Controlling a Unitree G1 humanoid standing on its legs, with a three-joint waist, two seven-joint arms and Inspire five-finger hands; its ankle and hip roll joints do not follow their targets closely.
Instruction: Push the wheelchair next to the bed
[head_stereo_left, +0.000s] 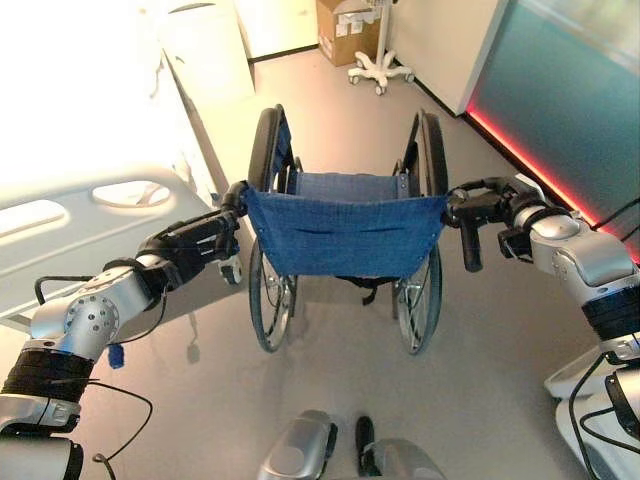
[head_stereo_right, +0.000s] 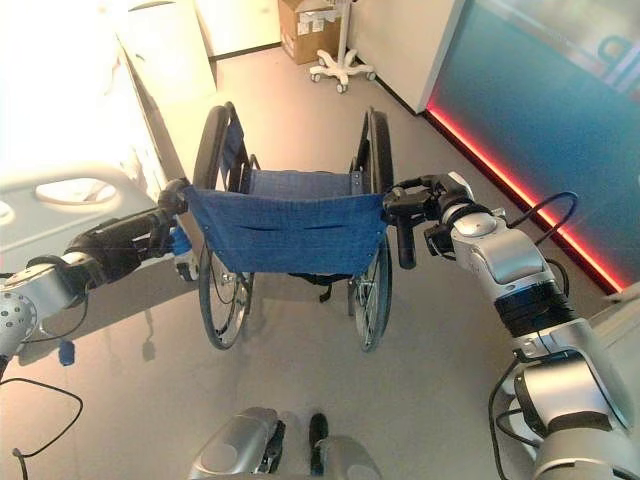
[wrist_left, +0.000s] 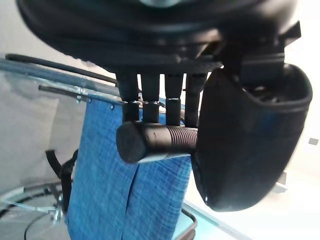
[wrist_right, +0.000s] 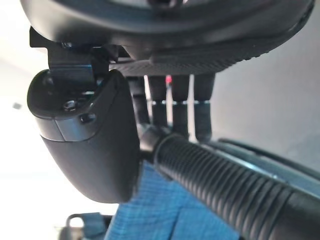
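The folding wheelchair with a blue fabric backrest, metal frame and large spoked wheels (head_stereo_left: 344, 235) stands just in front of the robot, with the white hospital bed with moulded side rails (head_stereo_left: 95, 215) close on its left. Its long axis runs from the push handles toward the footrest end, and it faces straight away from the robot, roughly parallel to the bed. The left hand (head_stereo_left: 200, 240) has its fingers curled round the black ribbed left push handle (wrist_left: 155, 141); the right hand (head_stereo_left: 480, 208) is curled likewise round the right push handle (wrist_right: 220, 175). The frame looks stiff and should roll freely on the smooth floor, while the cloth back is soft, so the ribbed grips are the proper hold; uneven pushing would likely make it veer.
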